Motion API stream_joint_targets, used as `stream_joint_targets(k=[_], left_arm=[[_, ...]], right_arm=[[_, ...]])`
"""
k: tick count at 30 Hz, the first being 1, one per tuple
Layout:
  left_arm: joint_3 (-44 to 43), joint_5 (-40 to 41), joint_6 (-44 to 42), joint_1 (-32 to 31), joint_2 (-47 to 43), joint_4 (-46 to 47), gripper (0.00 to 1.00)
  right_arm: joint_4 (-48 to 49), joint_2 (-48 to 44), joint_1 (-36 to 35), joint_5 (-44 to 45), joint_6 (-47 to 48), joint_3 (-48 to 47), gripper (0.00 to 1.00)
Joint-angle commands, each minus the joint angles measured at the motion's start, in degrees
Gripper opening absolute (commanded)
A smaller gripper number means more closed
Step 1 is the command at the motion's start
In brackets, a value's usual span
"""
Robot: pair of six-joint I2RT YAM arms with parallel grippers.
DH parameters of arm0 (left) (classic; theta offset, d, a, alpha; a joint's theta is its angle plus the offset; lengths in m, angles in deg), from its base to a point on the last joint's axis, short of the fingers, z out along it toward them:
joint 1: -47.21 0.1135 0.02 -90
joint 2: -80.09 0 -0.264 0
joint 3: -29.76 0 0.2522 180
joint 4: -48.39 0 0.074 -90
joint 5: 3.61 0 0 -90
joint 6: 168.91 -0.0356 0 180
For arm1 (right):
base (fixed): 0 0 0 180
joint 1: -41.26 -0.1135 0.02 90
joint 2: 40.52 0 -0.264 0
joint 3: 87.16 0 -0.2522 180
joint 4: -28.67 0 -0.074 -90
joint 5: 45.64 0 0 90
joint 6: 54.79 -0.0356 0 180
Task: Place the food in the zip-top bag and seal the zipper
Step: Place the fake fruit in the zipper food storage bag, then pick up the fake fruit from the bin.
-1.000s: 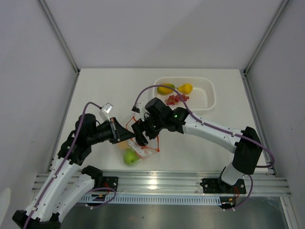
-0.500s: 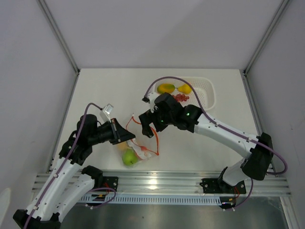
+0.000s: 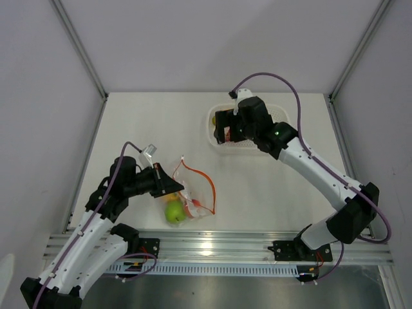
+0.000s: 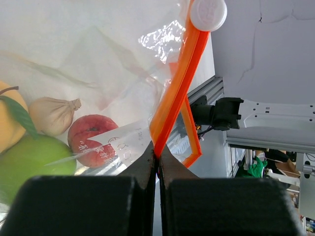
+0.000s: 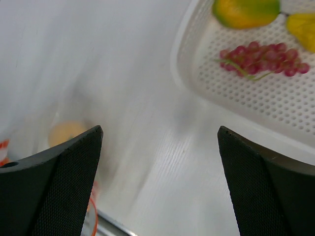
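- Counter (image 3: pixel 148 122): white, carrying the basket at the far right and the bag at the near left, well apart.
- Basket (image 5: pixel 183 44): white and perforated, with three fruits lying in it.
- Bag (image 3: pixel 193 193): clear and crinkled, lying just in front of the left arm with its mouth gaping.
- Right pincer (image 3: pixel 222 132): spread wide and holding nothing, it hangs over the basket's left end.
- Left pincer (image 4: pixel 157 157): clamped tight on the zipper at the bag's edge.
- Apple (image 3: pixel 174 212): green, inside the bag at its near end.
- Mango (image 5: pixel 246 12): in the basket, beside a yellow piece (image 5: pixel 302 29).
- Peach (image 4: pixel 91 137): red, inside the bag and touching the apple.
- Bulb (image 4: pixel 51 115): beige, inside the bag just above the apple.
- Grapes (image 5: pixel 258 59): dark red, on the basket floor near the mango.
- Zipper (image 4: pixel 179 83): an orange strip whose two halves stand apart, unsealed.
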Motion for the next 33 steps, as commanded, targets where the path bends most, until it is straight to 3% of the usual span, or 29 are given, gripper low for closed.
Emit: stream_joint_targets(k=[1, 13, 21, 26, 33], left_arm=[[0.1, -0.9, -0.3, 0.4, -0.1, 2.6, 0.01], [0.3, 0.0, -2.4, 0.4, -2.3, 2.0, 0.01], [0.8, 0.4, -2.4, 0.4, -1.5, 1.6, 0.01], [0.8, 0.3, -2.4, 0.6, -1.2, 1.7, 0.0], [1.2, 0.1, -2.3, 0.6, -1.1, 2.1, 0.01]], right_arm=[[4.5, 3.4, 4.7, 4.0, -2.6, -5.2, 0.99], [2.1, 24.3, 14.5, 7.8, 0.2, -17.3, 0.99], [-4.6, 38.1, 16.2, 3.1, -10.4, -28.7, 0.99], [-5.3, 40.7, 16.3, 0.2, -14.8, -28.1, 0.99], [-5.3, 41.9, 15.9, -1.2, -16.7, -26.0, 0.91]])
